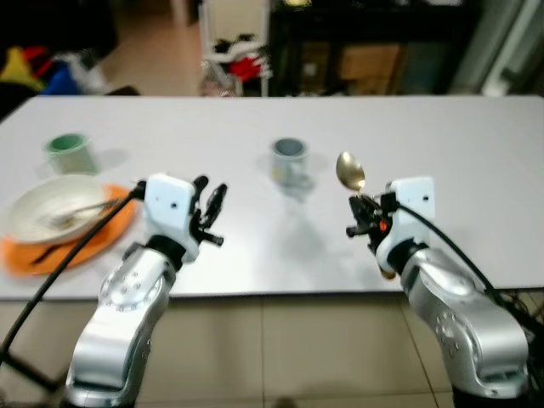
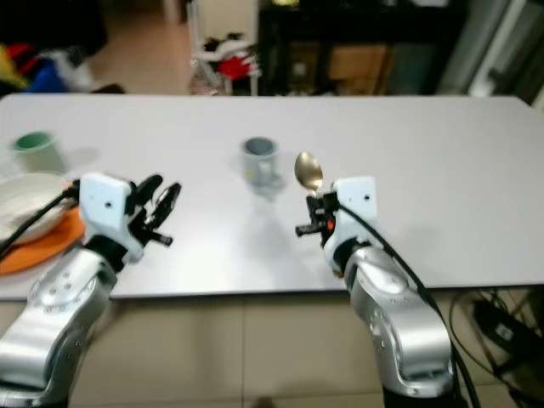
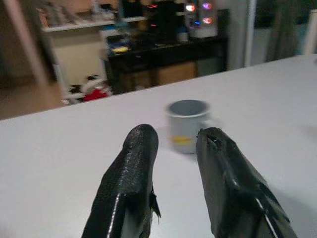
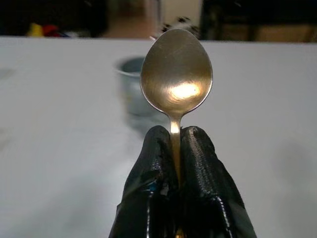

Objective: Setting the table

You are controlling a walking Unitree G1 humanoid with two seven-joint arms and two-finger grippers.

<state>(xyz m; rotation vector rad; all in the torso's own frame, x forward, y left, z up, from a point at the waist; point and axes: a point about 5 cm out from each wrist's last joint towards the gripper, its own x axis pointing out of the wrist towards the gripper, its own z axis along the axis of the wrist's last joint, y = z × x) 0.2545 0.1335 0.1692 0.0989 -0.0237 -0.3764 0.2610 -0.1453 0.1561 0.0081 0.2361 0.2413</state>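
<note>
Fingers (image 4: 163,163) of your right gripper (image 1: 367,214) are pressed together on the neck of the spoon (image 4: 177,74), with the bowl standing up above the tips and the rest of the handle hidden between and below them. You hold it in the air over the near right part of the surface (image 1: 476,161), just right of and nearer than the grey mug (image 1: 289,159).

To do this step well, judge where the place setting belongs before you lower: the white bowl (image 1: 51,204) on the orange plate (image 1: 110,234) sits at the near left, so the spoon probably goes to a bare spot beside a setting, not against the mug. Tip the wrist until the spoon lies nearly flat, bring it down until it rests on the surface, then part the fingers; releasing it upright would let it topple and skid.

Its look: a gold-toned metal spoon with an oval bowl, lightly scuffed, and a bright glint at its centre. The neck is thin, so the grip is narrow and the spoon could swivel if knocked.

Your left gripper (image 1: 211,208) hovers over the near left-centre of the surface with its fingers apart and nothing between them. Further left, a green cup (image 1: 68,153) stands beyond the bowl, which already has a utensil lying in it.
</note>
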